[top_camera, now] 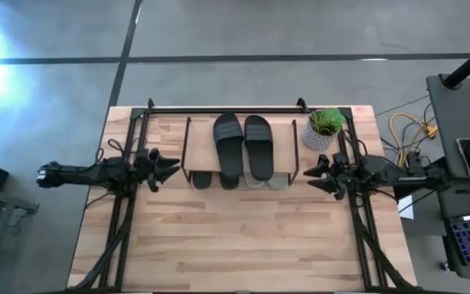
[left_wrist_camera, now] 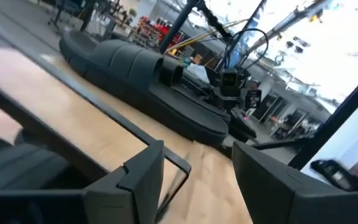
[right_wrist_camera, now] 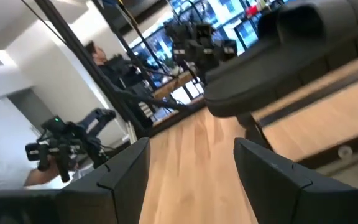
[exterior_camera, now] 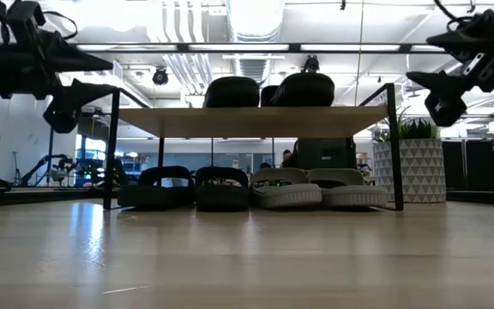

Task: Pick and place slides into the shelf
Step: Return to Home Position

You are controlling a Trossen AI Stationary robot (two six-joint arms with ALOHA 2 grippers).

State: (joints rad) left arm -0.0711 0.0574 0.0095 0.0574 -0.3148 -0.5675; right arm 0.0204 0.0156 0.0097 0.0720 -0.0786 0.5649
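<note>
At the far edge of the tabletop [top_camera: 243, 237], midway along it, the shelf [top_camera: 199, 139] carries the black slides [top_camera: 243, 145] side by side on its top board, with a second pair of black slides [exterior_camera: 191, 189] and grey slides [exterior_camera: 320, 189] tucked underneath. Your left gripper [top_camera: 171, 171] hangs just beside the shelf's left end and your right gripper [top_camera: 313, 179] just beside its right end. Both are at about board height, fingers spread, holding nothing. Watch your retreat: a sideways swing or dip could catch a finger on the wire legs or board edge, jolt the shelf and tip a black slide off. The plant pot [top_camera: 325, 131], near the far right corner, lies just beyond the right gripper, so a wide arc could topple it.
</note>
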